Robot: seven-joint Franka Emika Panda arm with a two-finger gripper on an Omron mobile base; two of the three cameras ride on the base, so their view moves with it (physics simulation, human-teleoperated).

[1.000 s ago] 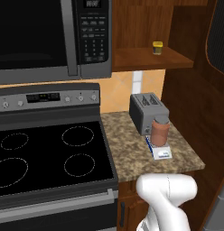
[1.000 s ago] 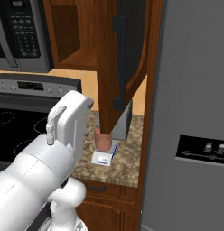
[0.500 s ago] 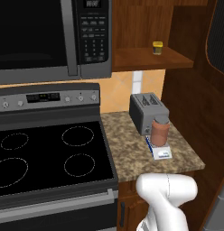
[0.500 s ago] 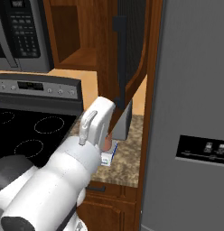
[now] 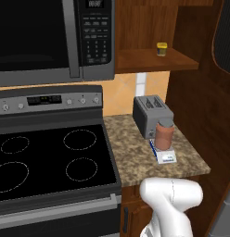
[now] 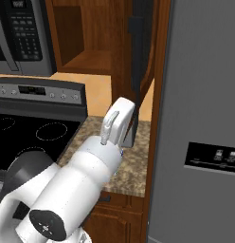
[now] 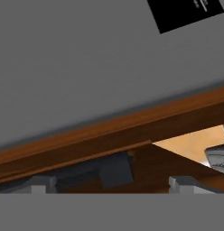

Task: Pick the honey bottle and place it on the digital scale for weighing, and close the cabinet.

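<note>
The honey bottle (image 5: pixel 164 134) stands upright on the digital scale (image 5: pixel 162 152), which lies on the speckled tabletop (image 5: pixel 130 152) just in front of the grey toaster (image 5: pixel 151 114). To the left sits the black stove (image 5: pixel 47 159) with 4 ring markings, under the microwave (image 5: pixel 52 37). The cabinet (image 5: pixel 149 28) is open — its shelf carries a tiny yellow jar (image 5: pixel 161 48), and its door (image 6: pixel 140 57) with the black bar handle (image 6: pixel 135 52) swings out beside the grey fridge (image 6: pixel 200 118). The white arm (image 6: pixel 86 175) reaches toward that door. In the hand view the tool (image 7: pixel 114 185) shows 2 pale fingertips (image 7: pixel 41 184) set well apart with nothing between them — released, facing a wooden edge and the grey fridge face.
</note>
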